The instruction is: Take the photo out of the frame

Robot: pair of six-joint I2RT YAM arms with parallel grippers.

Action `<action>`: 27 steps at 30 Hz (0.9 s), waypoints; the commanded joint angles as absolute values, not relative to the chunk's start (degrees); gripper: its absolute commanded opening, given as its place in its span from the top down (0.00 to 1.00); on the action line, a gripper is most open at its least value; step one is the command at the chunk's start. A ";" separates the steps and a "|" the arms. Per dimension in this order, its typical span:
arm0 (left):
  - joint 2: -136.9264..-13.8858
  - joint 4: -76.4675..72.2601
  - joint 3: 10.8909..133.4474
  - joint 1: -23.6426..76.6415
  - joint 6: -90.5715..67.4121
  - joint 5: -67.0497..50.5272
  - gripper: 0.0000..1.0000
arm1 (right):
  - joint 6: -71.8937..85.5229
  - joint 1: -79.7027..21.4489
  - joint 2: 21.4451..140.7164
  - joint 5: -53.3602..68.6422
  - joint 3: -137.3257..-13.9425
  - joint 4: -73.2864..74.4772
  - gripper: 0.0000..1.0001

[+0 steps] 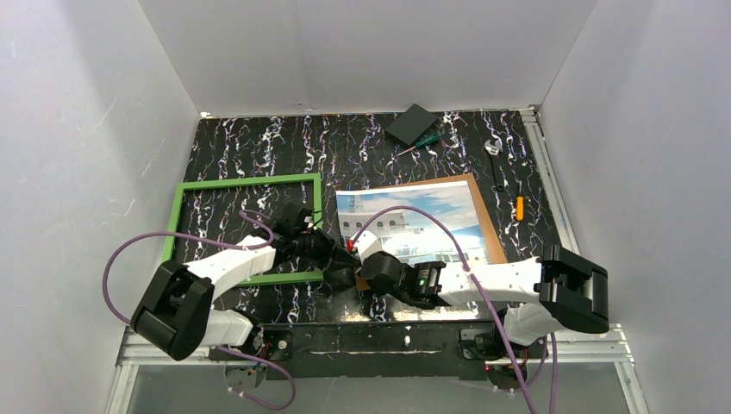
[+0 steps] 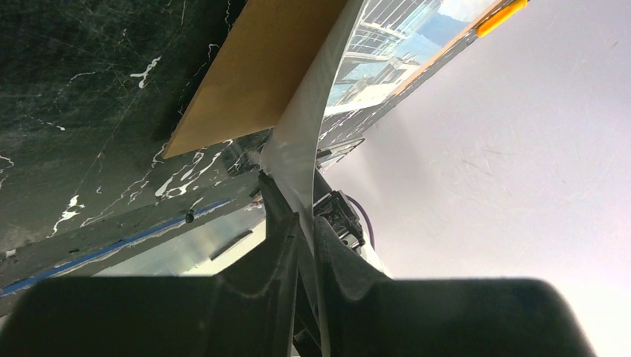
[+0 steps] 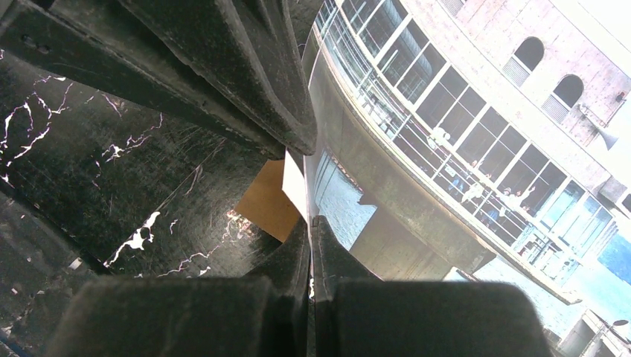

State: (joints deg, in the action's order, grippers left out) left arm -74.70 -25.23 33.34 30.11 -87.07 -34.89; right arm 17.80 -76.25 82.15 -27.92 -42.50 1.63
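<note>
The photo [image 1: 412, 220], a print of a white building against blue sky, lies on the brown backing board [image 1: 485, 211] right of the frame. The bright-green frame [image 1: 246, 179] lies empty on the black marbled table at the left. My left gripper [image 1: 338, 259] and right gripper [image 1: 356, 250] meet at the photo's near-left corner. In the left wrist view the left gripper [image 2: 301, 216] is shut on the photo's curled white edge [image 2: 312, 111], lifted off the board [image 2: 253, 74]. In the right wrist view the right gripper [image 3: 310, 223] is shut on the photo [image 3: 461, 149] just above the board [image 3: 271, 201].
A black box [image 1: 411, 125] and a green-handled screwdriver [image 1: 422, 142] lie at the back. A small metal part [image 1: 492, 147] and an orange item [image 1: 519, 207] lie at the right. White walls enclose the table on three sides.
</note>
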 commanded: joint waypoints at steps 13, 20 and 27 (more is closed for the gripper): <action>-72.80 -1.33 41.22 29.97 -73.78 -34.56 1.00 | 23.19 -76.46 73.29 -24.02 -39.76 6.63 0.38; -72.83 -0.74 41.20 29.97 -72.76 -33.75 1.00 | 27.68 -76.33 63.62 -21.93 -37.87 11.33 0.27; -73.18 3.32 44.82 30.05 -69.29 -34.56 1.00 | 31.09 -76.09 58.60 -25.36 -40.78 18.87 0.25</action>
